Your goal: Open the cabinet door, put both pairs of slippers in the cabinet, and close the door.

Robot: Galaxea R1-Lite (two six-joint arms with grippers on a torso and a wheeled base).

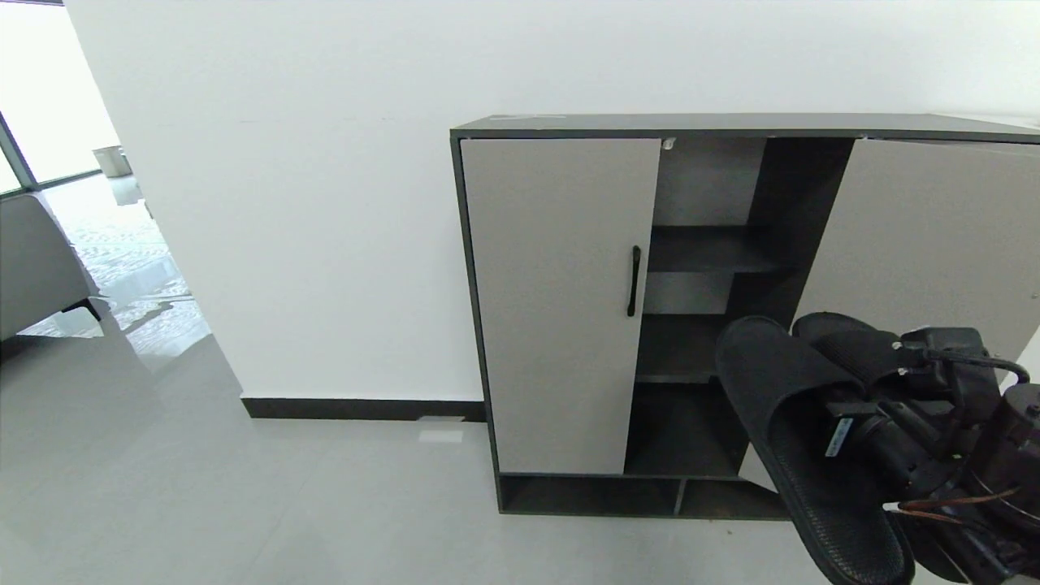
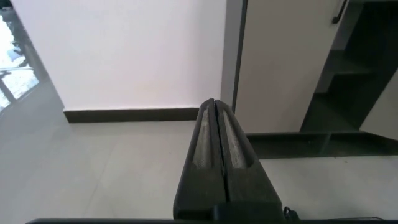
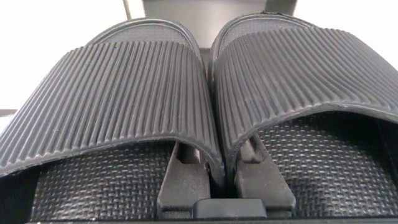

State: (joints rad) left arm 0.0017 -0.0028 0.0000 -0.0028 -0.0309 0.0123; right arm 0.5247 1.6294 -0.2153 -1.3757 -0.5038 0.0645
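Right tool (image 3: 216, 177) grips black slipper pair (image 1: 772, 390) nr open cabinet (image 1: 731, 126).

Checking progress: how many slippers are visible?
2. The left slipper and the right slipper sit side by side, both gripped by the right claw before the open cabinet. More may be hidden.

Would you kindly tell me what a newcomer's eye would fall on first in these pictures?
The pair of black slippers stands out first, pinched side by side in the right claw at the head view's lower right, in front of the cabinet. Next comes the cabinet itself: left door shut, right door swung open on dark shelves.
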